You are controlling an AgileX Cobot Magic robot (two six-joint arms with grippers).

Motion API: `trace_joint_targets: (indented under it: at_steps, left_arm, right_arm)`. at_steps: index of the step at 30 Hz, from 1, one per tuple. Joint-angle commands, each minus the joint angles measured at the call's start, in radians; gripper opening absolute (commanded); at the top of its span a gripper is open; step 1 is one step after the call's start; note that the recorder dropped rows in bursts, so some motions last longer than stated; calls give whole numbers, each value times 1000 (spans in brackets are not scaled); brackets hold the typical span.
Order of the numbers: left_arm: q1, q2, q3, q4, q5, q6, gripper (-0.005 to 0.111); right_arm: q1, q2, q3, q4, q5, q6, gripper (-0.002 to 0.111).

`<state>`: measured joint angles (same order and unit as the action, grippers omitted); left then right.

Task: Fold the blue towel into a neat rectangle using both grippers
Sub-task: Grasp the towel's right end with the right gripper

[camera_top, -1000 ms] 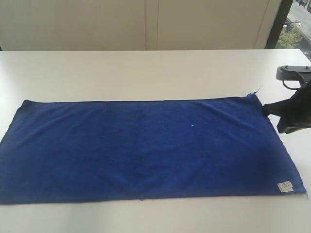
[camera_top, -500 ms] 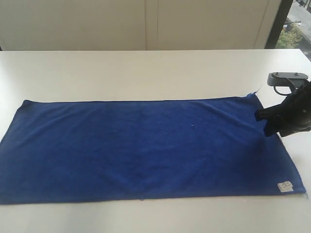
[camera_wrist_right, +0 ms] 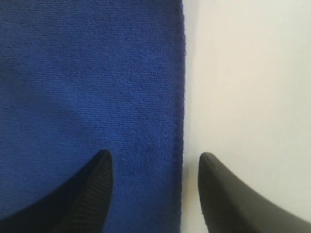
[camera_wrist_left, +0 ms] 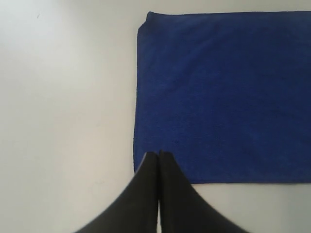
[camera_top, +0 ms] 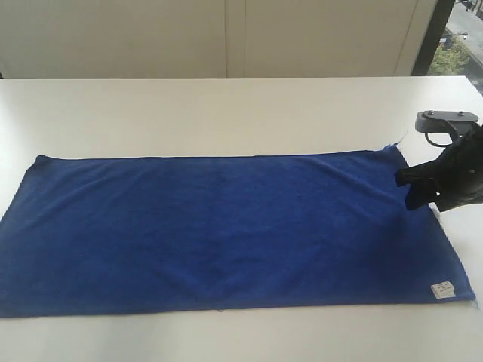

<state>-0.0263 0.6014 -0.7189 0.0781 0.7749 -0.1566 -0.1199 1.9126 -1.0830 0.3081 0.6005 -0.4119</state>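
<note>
Now, right gripper [camera_wrist_right: 155, 155] astride blue towel [camera_wrist_right: 73, 73] edge.

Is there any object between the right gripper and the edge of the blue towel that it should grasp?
Nothing visible stands in the way. The right gripper is open, and its fingers straddle the hemmed edge of the blue towel: one is over the cloth, the other over the white table.
</note>
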Motion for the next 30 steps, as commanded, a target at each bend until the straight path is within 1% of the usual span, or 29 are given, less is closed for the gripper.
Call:
trace_joint_targets:
  at_steps: [1,14,21,23,26,28,30]
  left_arm:
    - [3,-8,8,2,1,0,0]
    - [3,-8,8,3,3,0,0]
    - [3,-8,8,3,3,0,0]
    - [3,-8,8,3,3,0,0]
    - [3,-8,8,3,3,0,0]
    - [3,-8,8,3,3,0,0]
    - [3,-8,8,3,3,0,0]
  right_arm:
    - [2,0,4,2,-5,-13,51]
    - [29,23,13,9,-4,-11,51]
    - [29,23,13,-54,34,9,50]
    - [29,23,13,-54,32,12,44]
    - [29,23,13,-54,32,12,28]
    - [29,23,13,-54,43,12,15]
    - [29,23,13,-54,49,12,6]
